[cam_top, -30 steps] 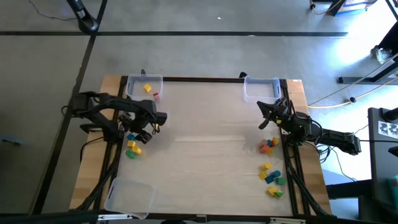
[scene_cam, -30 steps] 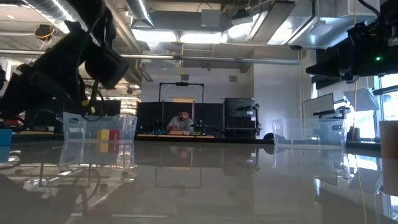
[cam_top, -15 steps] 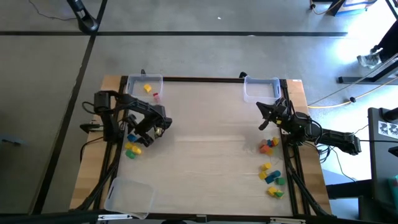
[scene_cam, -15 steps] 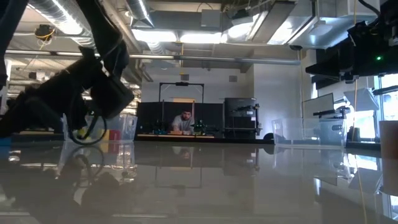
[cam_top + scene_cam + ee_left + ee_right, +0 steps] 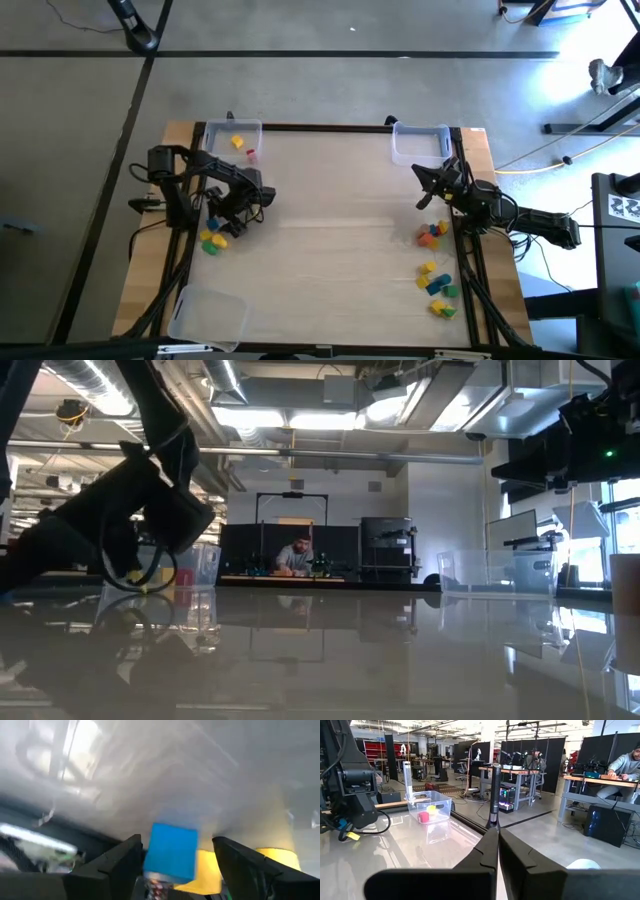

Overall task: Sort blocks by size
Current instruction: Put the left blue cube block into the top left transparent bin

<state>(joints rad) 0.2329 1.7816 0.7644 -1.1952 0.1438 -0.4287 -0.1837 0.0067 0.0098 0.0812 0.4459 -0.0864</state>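
Observation:
On the table's left lies a small cluster of blocks: a blue one (image 5: 212, 221), two yellow ones (image 5: 216, 237) and a green one (image 5: 210, 246). My left gripper (image 5: 224, 216) hangs low over this cluster, tipped downward and open. In the left wrist view its two fingers stand on either side of the blue block (image 5: 172, 851), with yellow blocks (image 5: 210, 870) just behind it. More blocks lie along the right edge: an orange-red group (image 5: 432, 234) and a yellow, blue and green group (image 5: 437, 285). My right gripper (image 5: 424, 196) waits shut above the right side, pointing level.
A clear tray (image 5: 232, 140) at the far left holds a yellow and a red block. Another clear tray (image 5: 420, 143) stands at the far right, and a third (image 5: 208, 315) at the near left corner. Bare table spreads across the middle. A person sits at a desk beyond the table.
My left gripper has come down and a little toward the near edge, onto the left cluster of blocks, rolling its wrist on the way. It has stayed open. The blocks have not moved.

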